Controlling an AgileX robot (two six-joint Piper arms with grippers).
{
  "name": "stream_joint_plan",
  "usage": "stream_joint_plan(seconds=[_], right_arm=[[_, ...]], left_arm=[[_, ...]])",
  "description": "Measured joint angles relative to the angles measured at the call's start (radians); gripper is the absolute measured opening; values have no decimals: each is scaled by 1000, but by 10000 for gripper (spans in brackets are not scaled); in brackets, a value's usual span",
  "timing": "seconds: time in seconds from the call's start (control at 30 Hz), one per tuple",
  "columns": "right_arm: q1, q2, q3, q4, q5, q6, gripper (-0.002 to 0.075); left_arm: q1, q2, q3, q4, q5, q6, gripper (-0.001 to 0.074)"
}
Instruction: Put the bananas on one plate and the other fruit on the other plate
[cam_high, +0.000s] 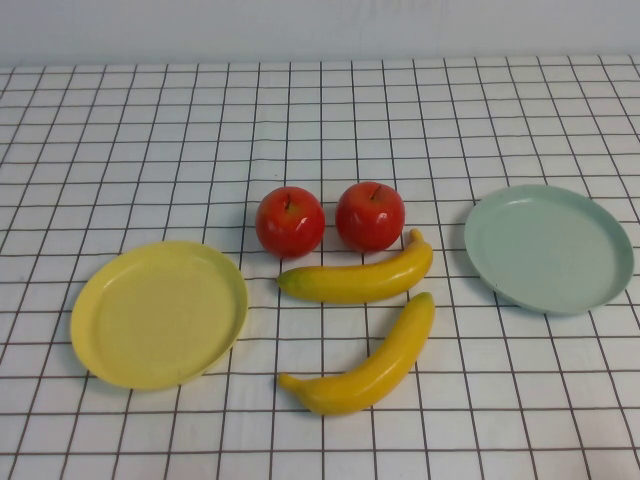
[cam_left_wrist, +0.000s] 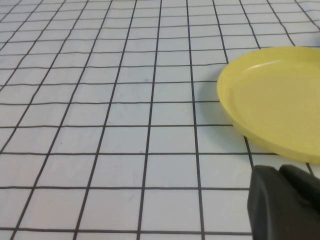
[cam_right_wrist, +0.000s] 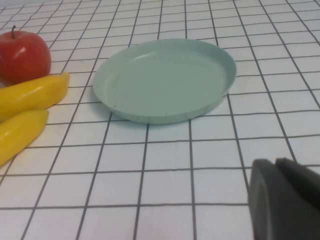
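- On the gridded tablecloth, in the high view, two apples are seen side by side behind two bananas, between the yellow plate at the left and the green plate at the right; neither arm is shown.
- The left gripper is shown only by the left wrist view, near the yellow plate's rim.
- The right gripper is shown only by the right wrist view, near the green plate.
- Both grippers' fingers are shut, with nothing between them.
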Motion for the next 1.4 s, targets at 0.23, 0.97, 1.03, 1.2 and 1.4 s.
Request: stream_joint_plan(seconds=[0.23,0.97,1.03,1.2,1.4], right_arm=[[0,0,0,0,0,0,-16],[1,0,0,0,0,0,-16],[1,0,0,0,0,0,-16],[1,0,0,0,0,0,-16],[1,0,0,0,0,0,-16]], left_arm=[[0,0,0,-238,-81,-137,-4],[0,0,0,-724,-332,-211,-4],[0,0,0,-723,-321,-211,-4],[0,13,-99,-710,-128,-56,-4],[0,281,-394,-649,134,315,-4]])
